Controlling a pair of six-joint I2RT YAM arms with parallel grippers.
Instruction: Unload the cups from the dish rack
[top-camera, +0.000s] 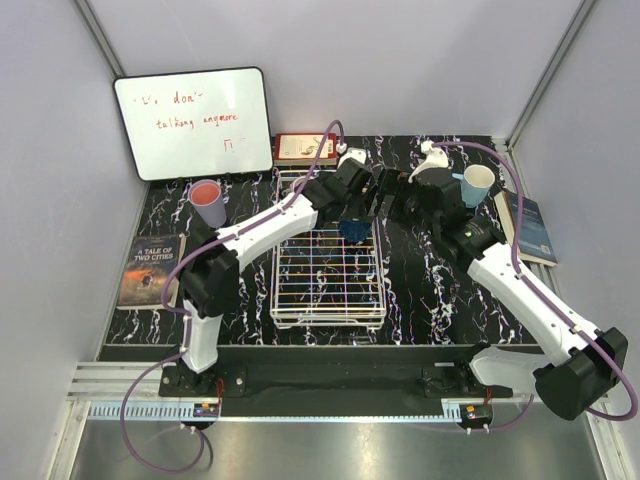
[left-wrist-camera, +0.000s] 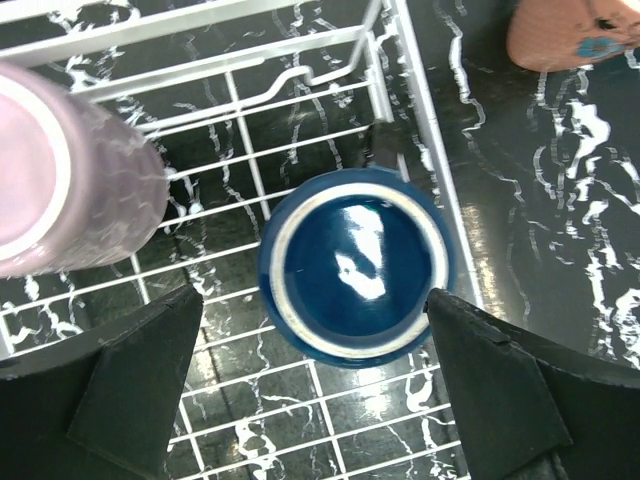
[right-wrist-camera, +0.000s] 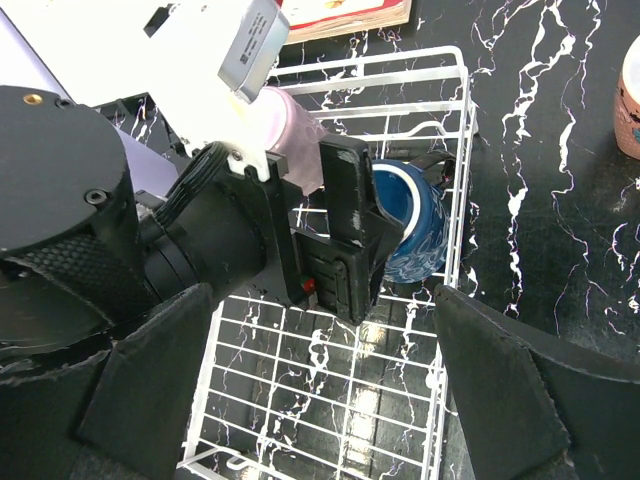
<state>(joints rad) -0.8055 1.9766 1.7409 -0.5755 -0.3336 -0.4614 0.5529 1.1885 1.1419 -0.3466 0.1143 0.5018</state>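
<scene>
Two cups sit in the dish rack (top-camera: 275, 290), the biggest thing on the black marbled worktop (top-camera: 440, 300). A dark blue cup (left-wrist-camera: 355, 265) stands mouth-down in the rack's upper right corner in the top view, and a lavender cup (left-wrist-camera: 60, 180) is just beside it, toward the left of the left wrist view. The blue cup looks like glazed ceramic, so I judge it stiff, slick, fairly weighty for its size and liable to chip against the wire. The best hold is probably across its round wall just below the upturned base, clear of what seems to be a handle pointing at the rack's corner. The left tool (left-wrist-camera: 320, 340) hangs over it, spread wide and grasping nothing, with one finger on each side. The right tool (right-wrist-camera: 320, 380), also wide apart and empty, waits above the rack close by.
</scene>
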